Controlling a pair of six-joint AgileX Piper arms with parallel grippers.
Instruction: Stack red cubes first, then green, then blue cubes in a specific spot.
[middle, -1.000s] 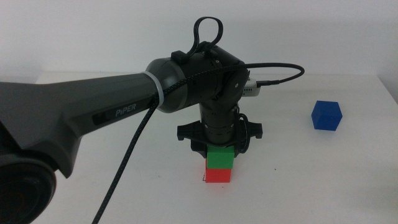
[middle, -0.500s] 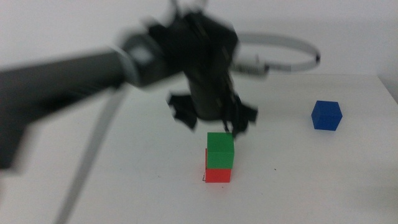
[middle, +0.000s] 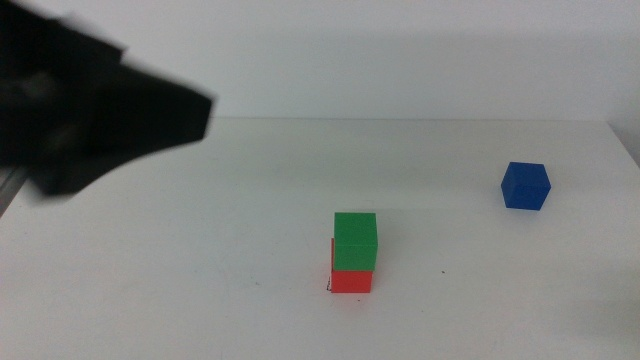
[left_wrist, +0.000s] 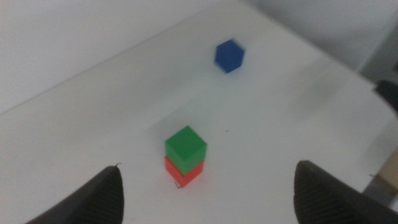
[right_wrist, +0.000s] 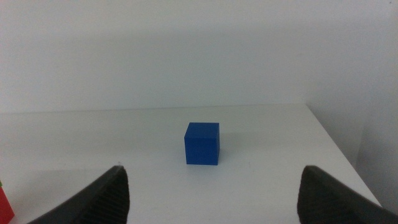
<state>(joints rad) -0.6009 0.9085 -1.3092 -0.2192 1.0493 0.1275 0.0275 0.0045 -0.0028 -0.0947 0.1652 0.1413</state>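
Note:
The green cube (middle: 355, 241) sits on the red cube (middle: 351, 281) at the table's front middle; a thin black corner mark of the spot (middle: 329, 288) shows at the red cube's base. The stack also shows in the left wrist view, green (left_wrist: 185, 147) on red (left_wrist: 185, 174). The blue cube (middle: 525, 186) lies alone at the right, also in the right wrist view (right_wrist: 202, 143) and the left wrist view (left_wrist: 229, 55). My left gripper (left_wrist: 205, 186) is open and empty, high above the stack; its arm (middle: 90, 110) is blurred at upper left. My right gripper (right_wrist: 211, 186) is open, facing the blue cube from a distance.
The white table (middle: 200, 250) ends at a right edge (middle: 625, 150) just beyond the blue cube. A tiny black dot (middle: 443, 271) lies to the right of the stack.
My left gripper has let go of the green cube, lifted off the stack and pulled back to the upper left. The green cube stays on the red one.

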